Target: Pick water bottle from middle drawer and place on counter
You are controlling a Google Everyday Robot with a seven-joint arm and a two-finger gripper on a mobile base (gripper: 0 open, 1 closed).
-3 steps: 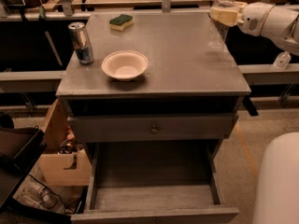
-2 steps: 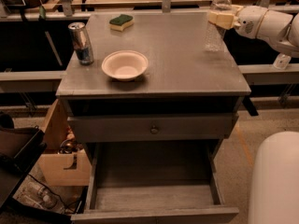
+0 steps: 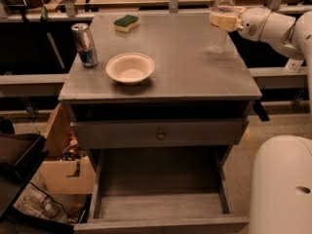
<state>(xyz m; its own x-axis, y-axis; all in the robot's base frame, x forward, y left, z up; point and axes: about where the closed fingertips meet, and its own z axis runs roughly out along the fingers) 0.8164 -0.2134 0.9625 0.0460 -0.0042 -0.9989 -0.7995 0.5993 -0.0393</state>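
Camera view is showing me the claw point(image 3: 225, 21) in the upper right of the frame, reaching in from the right on its white arm point(image 3: 273, 26) and pinching the water bottle point(image 3: 216, 40) around its upper body. The bottle is standing upright, white cap up, over the far right corner of the desk point(image 3: 185, 57); I am not managing to tell whether its base is touching the top or hanging just above it. In the lower centre the middle drawer point(image 3: 161, 179) is sitting pulled out, its grey floor in plain sight. Above it a drawer front point(image 3: 117, 133) with a round knob is facing me. On the desk's left side a silver-blue can point(image 3: 84, 45) is standing near the edge, a white bowl point(image 3: 130, 68) is sitting just beside it, and a green and yellow sponge point(image 3: 126, 23) is lying near the far edge. A cardboard box point(image 3: 63, 172) is sitting at lower left, and the robot's white body point(image 3: 280, 189) is filling the lower right corner
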